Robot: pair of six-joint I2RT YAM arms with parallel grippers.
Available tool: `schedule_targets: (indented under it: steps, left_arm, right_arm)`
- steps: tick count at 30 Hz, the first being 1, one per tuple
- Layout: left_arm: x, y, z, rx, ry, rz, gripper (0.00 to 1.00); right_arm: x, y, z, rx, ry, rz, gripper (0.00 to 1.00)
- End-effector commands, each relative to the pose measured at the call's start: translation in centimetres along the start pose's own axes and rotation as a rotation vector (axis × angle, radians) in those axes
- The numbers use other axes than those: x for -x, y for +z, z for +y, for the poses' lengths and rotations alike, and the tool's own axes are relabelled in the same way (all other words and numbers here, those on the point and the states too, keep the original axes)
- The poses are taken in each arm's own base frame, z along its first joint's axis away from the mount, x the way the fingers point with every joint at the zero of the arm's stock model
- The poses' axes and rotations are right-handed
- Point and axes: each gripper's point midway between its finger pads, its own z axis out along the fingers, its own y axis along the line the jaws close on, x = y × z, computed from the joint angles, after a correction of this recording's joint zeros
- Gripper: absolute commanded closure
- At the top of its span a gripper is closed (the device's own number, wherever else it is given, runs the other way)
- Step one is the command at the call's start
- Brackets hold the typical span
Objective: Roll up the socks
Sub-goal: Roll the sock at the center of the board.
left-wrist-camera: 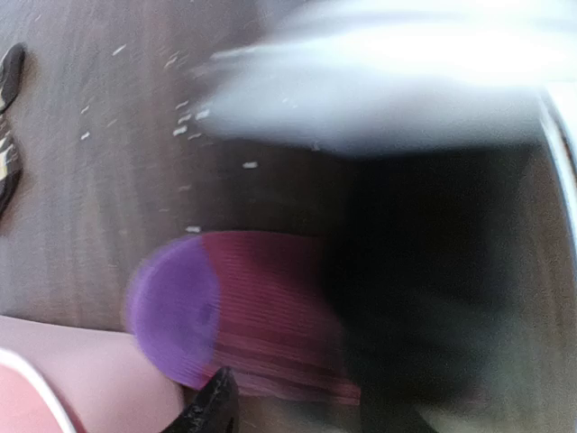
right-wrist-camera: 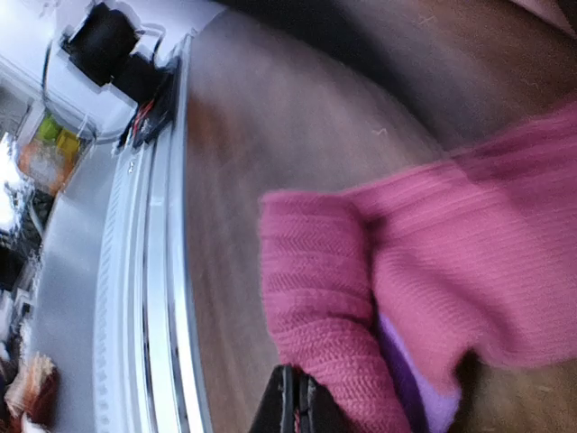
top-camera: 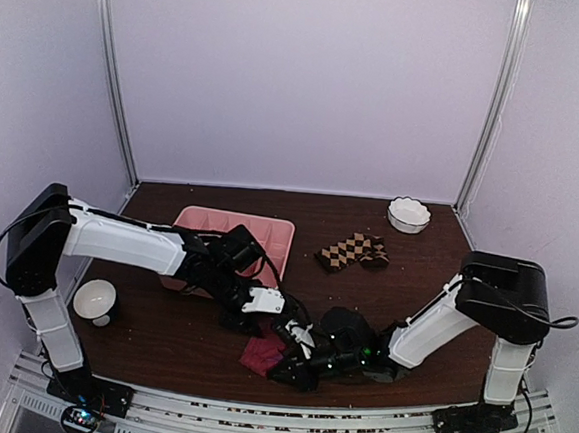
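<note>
The magenta-pink sock (top-camera: pixel 261 356) lies bunched near the table's front edge. In the blurred left wrist view its purple toe (left-wrist-camera: pixel 171 307) and ribbed pink body (left-wrist-camera: pixel 270 311) lie flat on the wood. My right gripper (right-wrist-camera: pixel 298 408) is shut on a folded-over edge of this sock (right-wrist-camera: pixel 315 289), low at the front (top-camera: pixel 295 369). My left gripper (top-camera: pixel 286 327) hovers just behind the sock. One dark fingertip (left-wrist-camera: pixel 212 406) sits at the sock's edge and the other is lost in blur. The brown-and-tan checkered sock (top-camera: pixel 353 252) lies apart, farther back.
A pink divided tray (top-camera: pixel 280 238) sits behind the left arm. One white bowl (top-camera: pixel 93 299) stands at the left and another (top-camera: pixel 408 215) at the back right. The metal front rail (right-wrist-camera: pixel 153 298) runs close beside the pink sock.
</note>
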Motion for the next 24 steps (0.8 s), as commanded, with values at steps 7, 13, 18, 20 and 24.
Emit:
schedule_targets:
  steps: [7,13,18,20,24]
  left_arm:
    - [2.4,-6.4,-3.2,-0.199,-0.109,-0.248,0.50]
    - [2.1,-2.4,-6.9,-0.196,0.122,-0.101,0.53]
    - [2.1,-0.6,-3.8,-0.027,0.203,-0.044,0.52]
    - [2.3,-0.4,-2.5,0.031,0.221,-0.036,0.51]
    - [2.2,0.3,-1.4,0.092,0.261,-0.017,0.50]
  right_arm:
    - [-7.4,-3.4,-10.6,-0.365,0.490,0.053,1.00]
    - [-7.1,-3.5,-10.2,-0.354,0.536,0.060,1.00]
    - [-7.8,-3.3,-9.3,-0.294,0.641,0.087,1.00]
    - [-8.2,-3.2,-8.9,-0.271,0.684,0.107,1.00]
    - [-8.7,-3.2,-8.4,-0.245,0.728,0.130,1.00]
